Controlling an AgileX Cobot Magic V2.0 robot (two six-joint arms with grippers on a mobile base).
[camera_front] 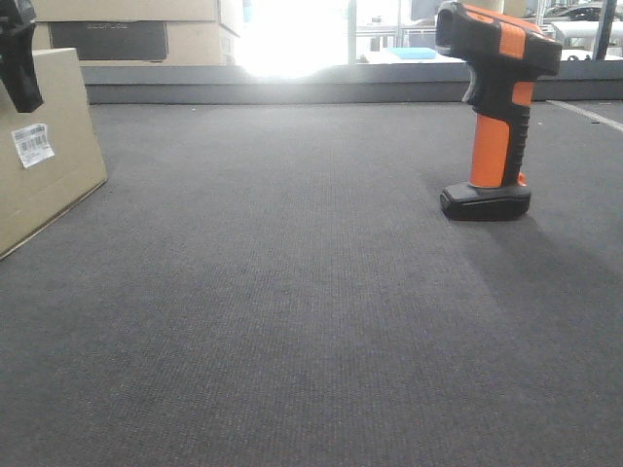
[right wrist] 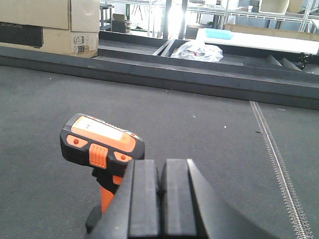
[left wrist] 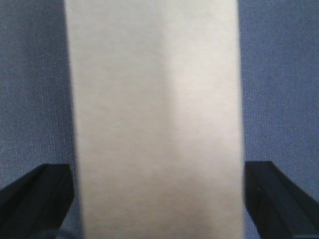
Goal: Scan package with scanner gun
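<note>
Two claws show up, one in each wrist view. The right claw (right wrist: 159,199) is closest to its camera, with its two black fingers pressed together and nothing between them. It fills the bottom of that view and hides part of the scanner gun's (right wrist: 102,144) handle and foot. The scanner gun stands just past it on the dark grey desk (right wrist: 199,129).

In the front view the scanner gun (camera_front: 496,107) stands upright on its flat black foot, right of the middle. Its long axis runs up and down. Its black and orange head points toward the left side, and its top is just inside the frame edge.

The package (camera_front: 44,146) sits on the desk at the far left, well apart from the scanner gun. Only part of it shows. The face with the white barcode sticker (camera_front: 32,144) turns toward the front camera.

In the left wrist view the package (left wrist: 154,119) is a blurry tan block. The left claw (left wrist: 159,199) is spread wide, one finger on each side of it. I cannot tell if the fingers touch the box.

Far back sits a cardboard box with a dark panel (camera_front: 107,39).
</note>
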